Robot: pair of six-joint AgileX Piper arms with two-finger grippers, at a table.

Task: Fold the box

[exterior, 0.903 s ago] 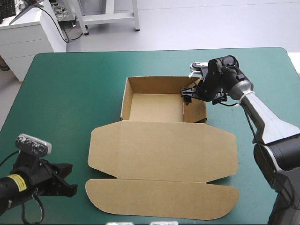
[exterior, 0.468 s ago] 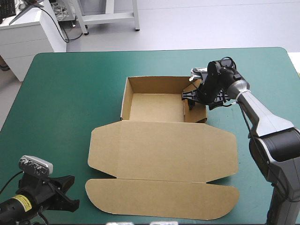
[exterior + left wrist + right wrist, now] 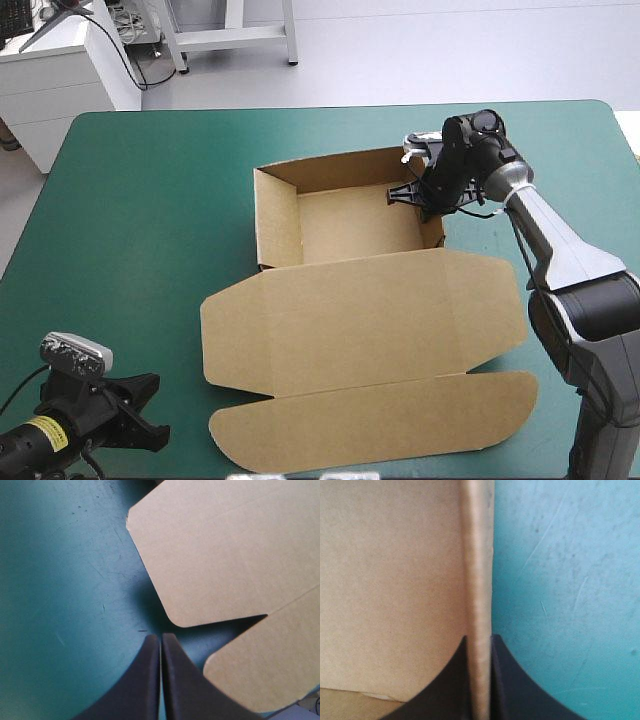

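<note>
The brown box (image 3: 355,222) stands as an open tray at mid-table, its lid (image 3: 365,315) lying flat toward the front with a rounded flap (image 3: 375,420) beyond it. My right gripper (image 3: 415,192) is shut on the tray's right wall. In the right wrist view the wall's edge (image 3: 477,580) runs up between the black fingers (image 3: 479,641), with the tray's floor (image 3: 390,580) on one side. My left gripper (image 3: 150,410) is shut and holds nothing, low at the table's front left corner. In its own view the fingers (image 3: 161,637) point at the notch between the lid (image 3: 225,555) and the flap (image 3: 270,660).
Teal-green cover (image 3: 140,220) stretches from the box to the table's left edge. The table's front edge runs just below the left gripper and the flap. More cover (image 3: 565,580) lies outside the gripped wall.
The right gripper shut on the tray's right wall. The whole box turned, its left side swinging forward and the lid shifting right. The left arm first drew back toward the front edge, then stayed.
</note>
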